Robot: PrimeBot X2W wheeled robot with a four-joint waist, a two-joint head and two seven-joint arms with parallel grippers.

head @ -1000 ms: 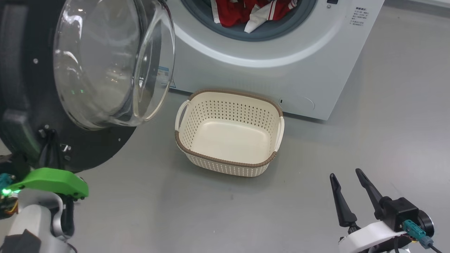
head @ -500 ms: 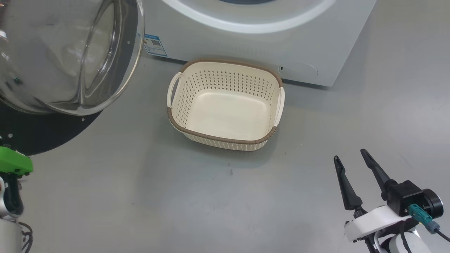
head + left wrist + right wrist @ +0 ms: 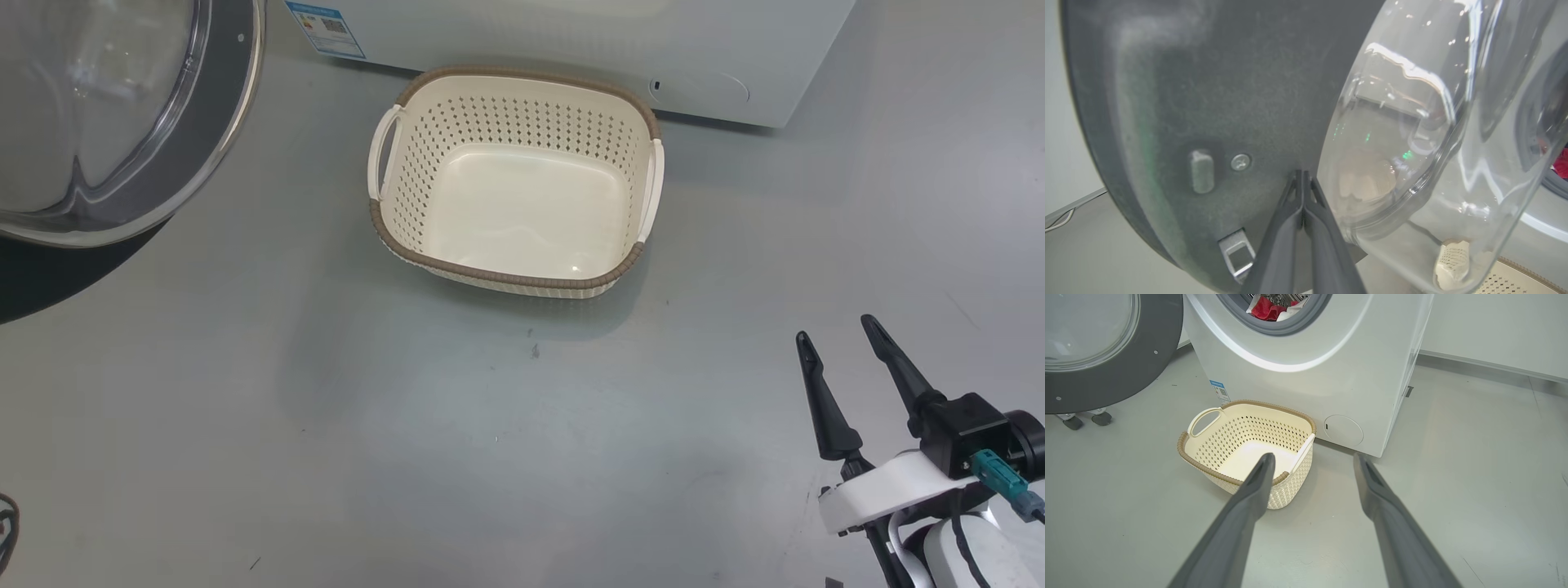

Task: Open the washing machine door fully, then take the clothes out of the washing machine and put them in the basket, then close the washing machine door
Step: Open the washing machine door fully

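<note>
Seeing basket (image 3: 498, 279) empty on the floor (image 3: 326, 408), red clothes (image 3: 1263, 309) inside washing machine (image 3: 1306, 388) — left hand (image 3: 1303, 179) clenched on nothing, right hand (image 3: 835, 328) released.

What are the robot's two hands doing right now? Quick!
Left gripper: shut, holding nothing, tips close to the washing machine door.
Right gripper: open, holding nothing.

Grey floor (image 3: 343, 425) spreads smooth and faintly glossy, a small dark scuff (image 3: 535, 352) marking it mid-frame, while over in the right wrist view a white wall (image 3: 1494, 322) meets it along a grey skirting strip (image 3: 1478, 364).
</note>
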